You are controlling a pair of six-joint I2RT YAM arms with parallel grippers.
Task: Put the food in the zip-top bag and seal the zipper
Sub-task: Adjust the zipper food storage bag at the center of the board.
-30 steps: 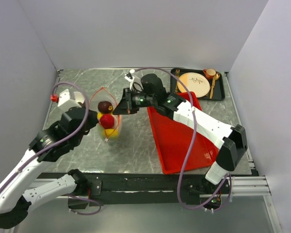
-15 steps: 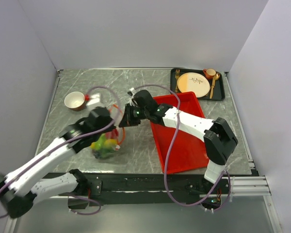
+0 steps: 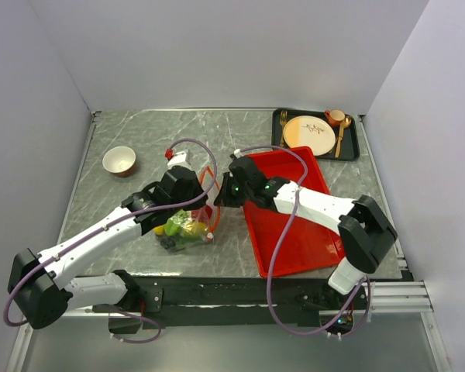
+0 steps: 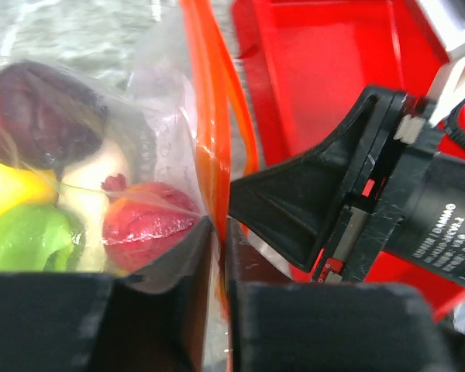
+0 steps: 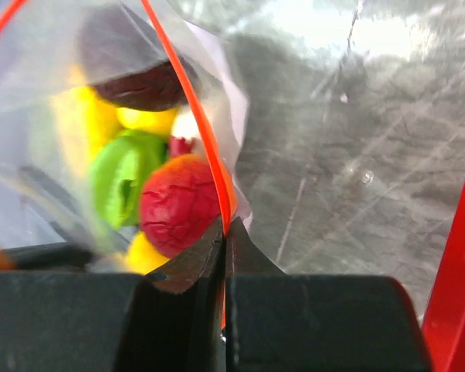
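The bag (image 3: 187,236) is clear, its zipper strip (image 4: 205,139) orange-red. Through it show a wrinkled red fruit (image 5: 178,205), a green piece (image 5: 120,174), a yellow piece (image 5: 93,120), a cream piece (image 4: 89,190) and a dark purple lump (image 5: 128,66), perhaps grapes. The tray (image 3: 306,244) is plain red, the worktop (image 3: 139,132) grey with pale marble veining. The left fingers (image 4: 170,271) and right fingers (image 5: 182,271) are black.

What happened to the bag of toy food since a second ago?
The left hand and right hand brought the zip-top bag down toward the near edge; it now lies on the table, food inside. The right hand pinches the zipper; the left's grip is unclear. The red tray and plate stayed put.
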